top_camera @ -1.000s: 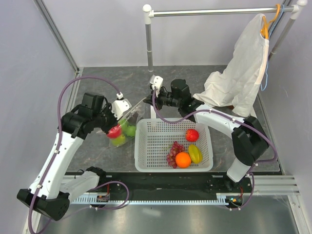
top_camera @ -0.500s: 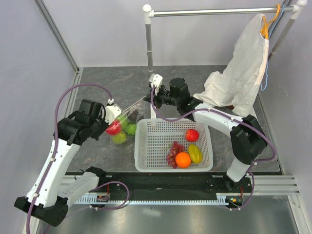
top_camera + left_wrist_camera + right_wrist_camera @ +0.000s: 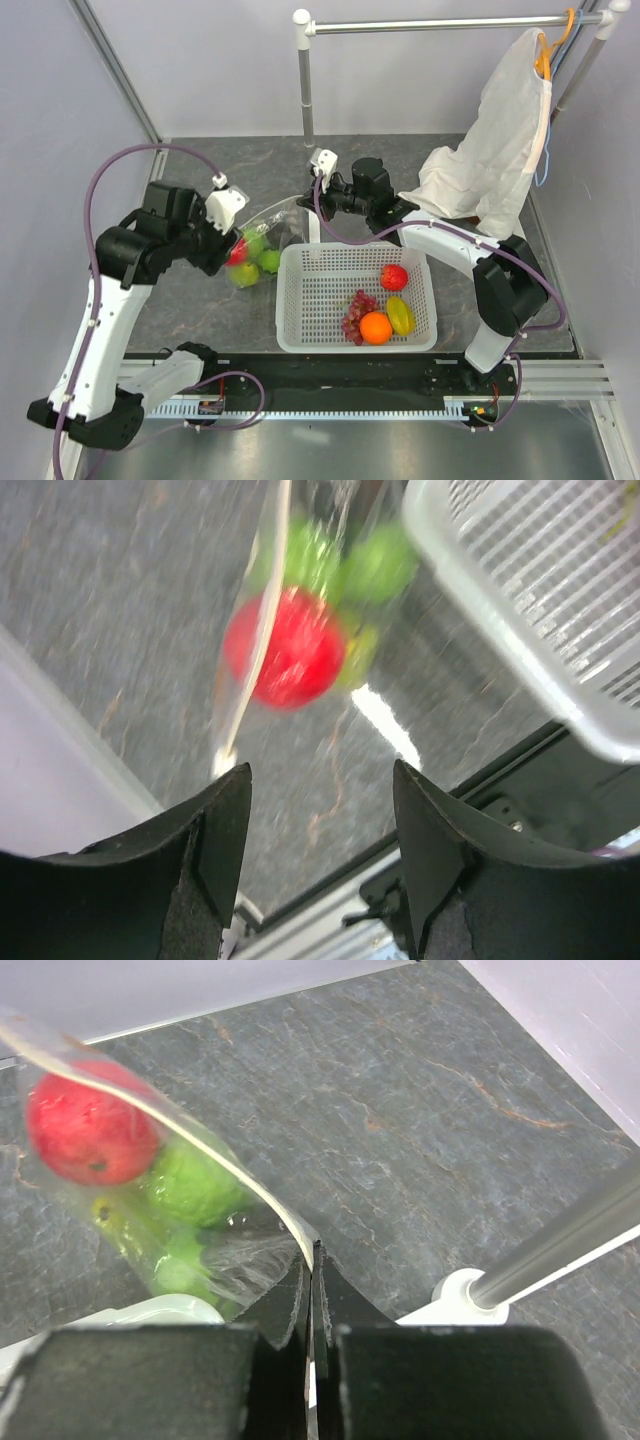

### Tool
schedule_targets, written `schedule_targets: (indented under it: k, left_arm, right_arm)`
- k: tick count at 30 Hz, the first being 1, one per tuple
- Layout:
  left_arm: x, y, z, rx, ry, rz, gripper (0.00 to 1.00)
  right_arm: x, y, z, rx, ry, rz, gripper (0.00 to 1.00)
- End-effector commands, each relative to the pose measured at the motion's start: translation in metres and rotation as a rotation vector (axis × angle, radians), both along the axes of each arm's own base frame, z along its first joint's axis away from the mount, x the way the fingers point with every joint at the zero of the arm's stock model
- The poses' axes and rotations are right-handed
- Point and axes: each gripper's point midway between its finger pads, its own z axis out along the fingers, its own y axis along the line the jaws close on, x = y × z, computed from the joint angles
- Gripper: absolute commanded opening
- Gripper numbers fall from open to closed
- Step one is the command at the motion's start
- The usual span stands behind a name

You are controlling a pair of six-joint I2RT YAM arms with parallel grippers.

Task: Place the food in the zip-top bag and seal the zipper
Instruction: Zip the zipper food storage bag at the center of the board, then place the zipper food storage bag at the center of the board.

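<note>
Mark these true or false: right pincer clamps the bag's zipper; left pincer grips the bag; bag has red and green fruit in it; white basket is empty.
1. The right pincer is shut on the zipper of the bag. True.
2. The left pincer grips the bag. False: its fingers stand open with nothing between them, and the bag lies beyond their tips.
3. The bag holds a red fruit and green ones. True.
4. The white basket is empty. False: a red apple, an orange, a yellow fruit and grapes lie in it.
</note>
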Motion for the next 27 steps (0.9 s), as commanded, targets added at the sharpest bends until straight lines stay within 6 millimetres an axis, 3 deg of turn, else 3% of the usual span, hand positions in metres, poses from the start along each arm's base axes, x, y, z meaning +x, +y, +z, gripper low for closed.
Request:
schedule_targets:
  k: [1, 6, 11, 13, 16, 20, 23, 25, 27]
  left_arm:
    - [0.030, -0.043, 0.007, -0.163, -0.005, -0.077, 0.66]
    - [0.068, -0.054, 0.003, -0.146, -0.092, -0.134, 0.63]
    - [0.092, -0.056, -0.019, -0.073, -0.068, -0.170, 0.59]
    - [0.094, -0.055, -0.030, -0.050, -0.039, -0.177, 0.52]
    - [0.095, -0.050, -0.045, -0.015, -0.004, -0.169, 0.33]
    - [0.093, -0.041, -0.047, 0.016, -0.010, -0.145, 0.08]
    - [0.091, -0.032, -0.041, 0.046, -0.038, -0.126, 0.02]
    - [0.094, -0.024, -0.036, 0.077, -0.065, -0.117, 0.02]
    - [0.099, -0.013, -0.030, 0.127, -0.096, -0.113, 0.02]
  right_arm:
    - [-0.009, 0.009, 0.044, 0.081, -0.065, 0.056, 0.00]
    - [-0.015, 0.010, 0.048, 0.089, -0.078, 0.081, 0.00]
    - [-0.024, 0.012, 0.054, 0.100, -0.086, 0.107, 0.00]
    - [-0.028, 0.012, 0.056, 0.103, -0.089, 0.114, 0.00]
    - [-0.031, 0.011, 0.059, 0.108, -0.092, 0.120, 0.00]
    - [-0.033, 0.009, 0.059, 0.108, -0.092, 0.116, 0.00]
    - [-0.034, 0.009, 0.057, 0.109, -0.076, 0.113, 0.01]
    - [-0.033, 0.009, 0.060, 0.118, -0.062, 0.104, 0.12]
    - [-0.031, 0.010, 0.065, 0.126, -0.056, 0.100, 0.39]
